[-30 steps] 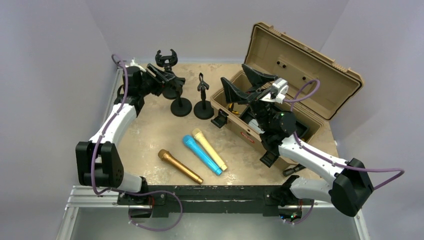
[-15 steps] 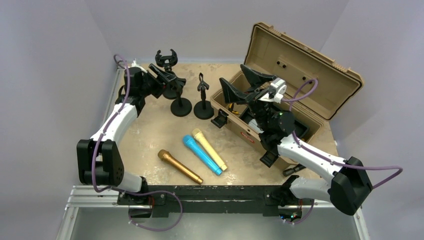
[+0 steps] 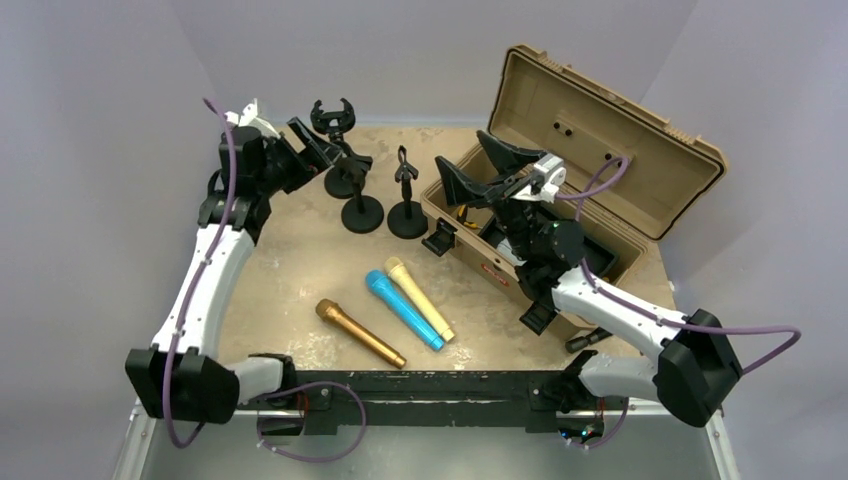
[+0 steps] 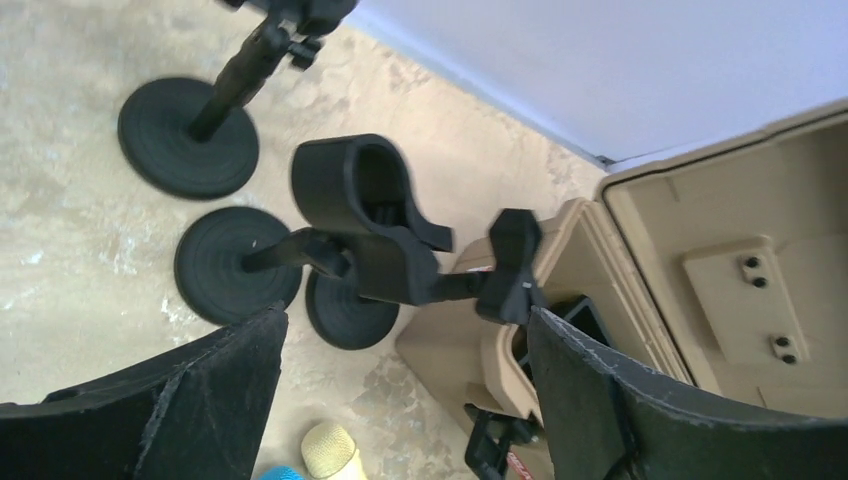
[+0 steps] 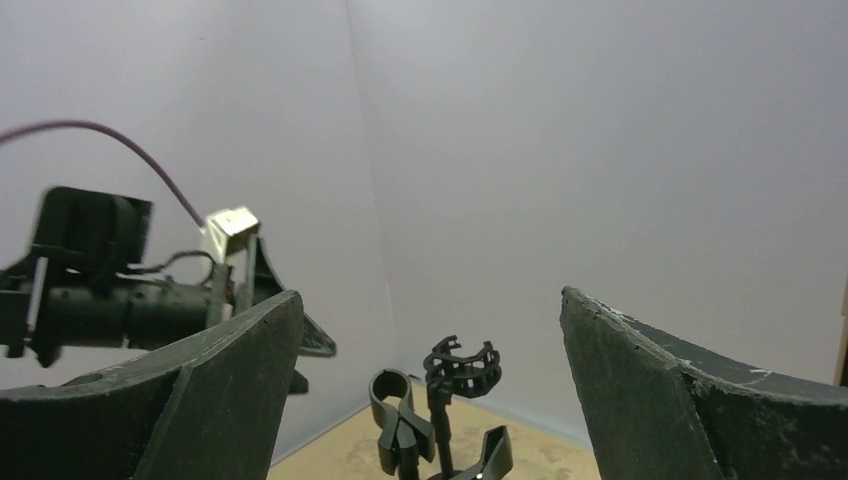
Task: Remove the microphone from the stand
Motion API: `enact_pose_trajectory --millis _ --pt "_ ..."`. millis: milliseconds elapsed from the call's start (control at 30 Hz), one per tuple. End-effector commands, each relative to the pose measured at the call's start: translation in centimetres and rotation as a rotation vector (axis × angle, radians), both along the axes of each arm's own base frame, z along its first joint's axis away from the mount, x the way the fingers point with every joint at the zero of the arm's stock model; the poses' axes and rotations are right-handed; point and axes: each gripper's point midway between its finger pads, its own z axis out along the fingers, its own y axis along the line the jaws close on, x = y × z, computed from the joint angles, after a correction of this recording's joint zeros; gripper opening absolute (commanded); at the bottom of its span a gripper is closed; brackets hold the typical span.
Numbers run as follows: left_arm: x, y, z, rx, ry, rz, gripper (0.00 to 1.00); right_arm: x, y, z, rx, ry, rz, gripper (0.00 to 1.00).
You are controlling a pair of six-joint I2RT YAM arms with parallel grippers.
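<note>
Three microphones lie flat on the table (image 3: 290, 260), none in a stand. The brown microphone (image 3: 360, 334) lies with its head toward 10 o'clock and its tail toward 4 o'clock. The blue microphone (image 3: 404, 310) and yellow microphone (image 3: 420, 298) lie parallel to it, just beside each other, heads also at 10 o'clock. Cannot tell if those two touch. The brown one is apart from the pair, at their 8 o'clock, its tail near the black rail (image 3: 420, 382) at the near table edge. Bare table spreads to 9 o'clock of the brown one.

At 12 o'clock of the microphones are three upright stands. The rear stand (image 3: 334, 120) has an open cradle clip. The middle stand (image 3: 362, 213) and right-hand stand (image 3: 406, 190) have round bases just beside each other. All clips are empty.

The left gripper (image 3: 325, 150) is at 11 o'clock, spread wide and holding nothing. In the left wrist view the middle stand's clip (image 4: 365, 215) sits between its fingers (image 4: 200, 390), not touching.

The open tan case (image 3: 600, 120) fills 2 o'clock, its front wall near the yellow head. The right gripper (image 3: 462, 147) hangs above the case's left end, spread wide and empty, pointing toward 10 o'clock.
</note>
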Motion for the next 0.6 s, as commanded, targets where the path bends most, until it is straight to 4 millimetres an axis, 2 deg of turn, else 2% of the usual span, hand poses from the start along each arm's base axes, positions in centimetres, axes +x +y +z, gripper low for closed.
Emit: enact_pose_trajectory --millis 0,167,267,400,567 --pt "-2.3 -0.4 5.9 0.103 -0.181 -0.058 0.88 0.3 -0.7 1.9 0.046 -0.006 -0.025 0.98" --pt "-4.9 -1.6 8.4 0.178 -0.298 -0.123 0.88 1.0 -2.1 3.2 0.104 0.074 -0.068 0.99" --pt "-6.7 -2.4 10.2 0.181 -0.392 -0.175 0.88 0.8 -3.8 4.0 0.152 0.126 -0.105 0.99" --pt "-9.5 -3.1 13.4 0.201 -0.537 -0.231 0.88 -0.9 -6.9 5.3 0.202 0.159 -0.155 0.99" --pt "-13.1 -2.5 16.5 0.218 -0.703 -0.214 0.89 -3.8 -11.1 7.0 0.271 0.168 -0.211 0.99"
